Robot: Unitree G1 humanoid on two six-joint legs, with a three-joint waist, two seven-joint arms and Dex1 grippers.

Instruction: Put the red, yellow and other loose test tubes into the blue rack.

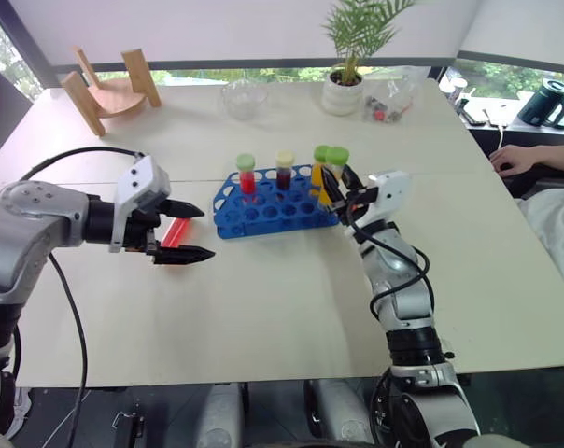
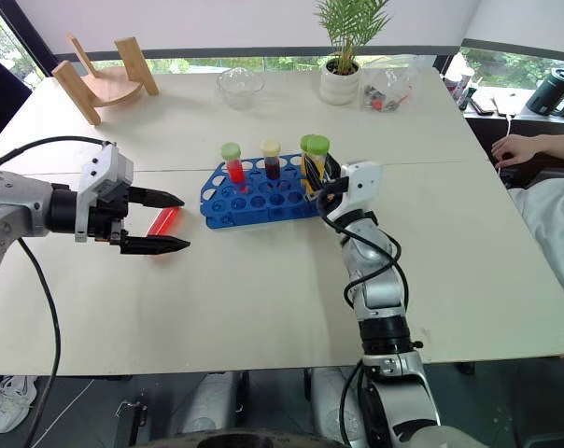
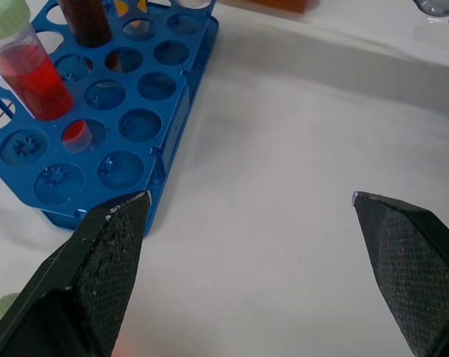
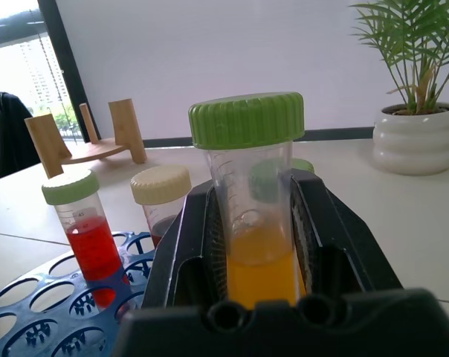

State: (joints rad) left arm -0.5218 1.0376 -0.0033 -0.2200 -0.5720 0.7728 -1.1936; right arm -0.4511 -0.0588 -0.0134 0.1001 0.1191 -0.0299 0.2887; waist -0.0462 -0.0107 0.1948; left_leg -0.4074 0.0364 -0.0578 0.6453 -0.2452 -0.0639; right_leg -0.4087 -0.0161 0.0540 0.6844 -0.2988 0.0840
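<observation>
At the right-hand end of the rack, my right gripper (image 1: 343, 196) has its two black fingers clamped on a clear plastic tube with a green screw cap and yellow-orange liquid (image 4: 256, 223). I'm holding that yellow tube upright, cap on top, its long axis close to vertical, and it sits right at the rack's right end. The wrist camera shows the fingers pinching it on both sides around the liquid level.

Just beyond it lies the bright blue plastic rack (image 1: 263, 217), a rectangle of round holes running away to my left across the pale table (image 1: 263, 308). Three tubes are already standing in it: one with red liquid and a green cap (image 1: 246, 175), one with dark liquid and a cream cap (image 1: 284, 170), and another green-capped one (image 1: 320, 166) close beside the one I'm carrying. I can't tell from here whether my tube's foot is already in a hole or just above one; my guess is that lining its base up with a free hole at that end is what the next move depends on.

Out on the other side, my left gripper (image 1: 190, 231) hangs wide open with nothing in it, fingers pointing toward the rack's left end. A red tube (image 1: 176, 232) lies flat on the table below those open fingers. That makes the left arm clearly the nearer one for it.
</observation>
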